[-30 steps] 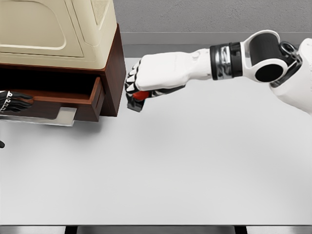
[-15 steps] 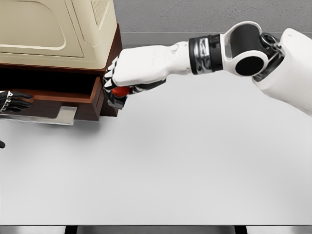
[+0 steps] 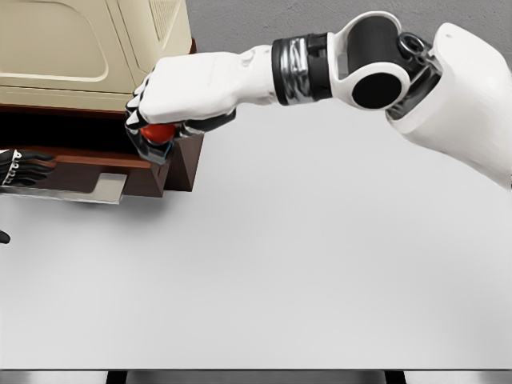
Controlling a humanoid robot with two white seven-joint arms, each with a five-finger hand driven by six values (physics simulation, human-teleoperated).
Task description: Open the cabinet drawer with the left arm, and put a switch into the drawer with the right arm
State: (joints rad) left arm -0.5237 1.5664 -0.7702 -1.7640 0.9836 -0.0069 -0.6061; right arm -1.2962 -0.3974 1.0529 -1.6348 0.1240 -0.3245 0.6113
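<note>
My right hand (image 3: 142, 126) is shut on the switch (image 3: 159, 134), a red button on a dark base. It hangs over the right end of the open drawer (image 3: 88, 163) of the brown cabinet (image 3: 190, 152), just above the drawer's front rim. The drawer's inside is dark and mostly hidden. A silver handle plate (image 3: 108, 190) sticks out under the drawer front. Only a small part of my left hand (image 3: 22, 168) shows, at the picture's left edge against the drawer front.
A large beige housing (image 3: 80, 48) sits on top of the cabinet and overhangs the drawer opening. The white table (image 3: 304, 264) stretches to the right and front. My right forearm (image 3: 304, 68) spans the back of the table.
My right arm has carried the switch left and slightly up, from beside the cabinet's right side to over the open drawer. The left hand and the drawer have stayed put.
</note>
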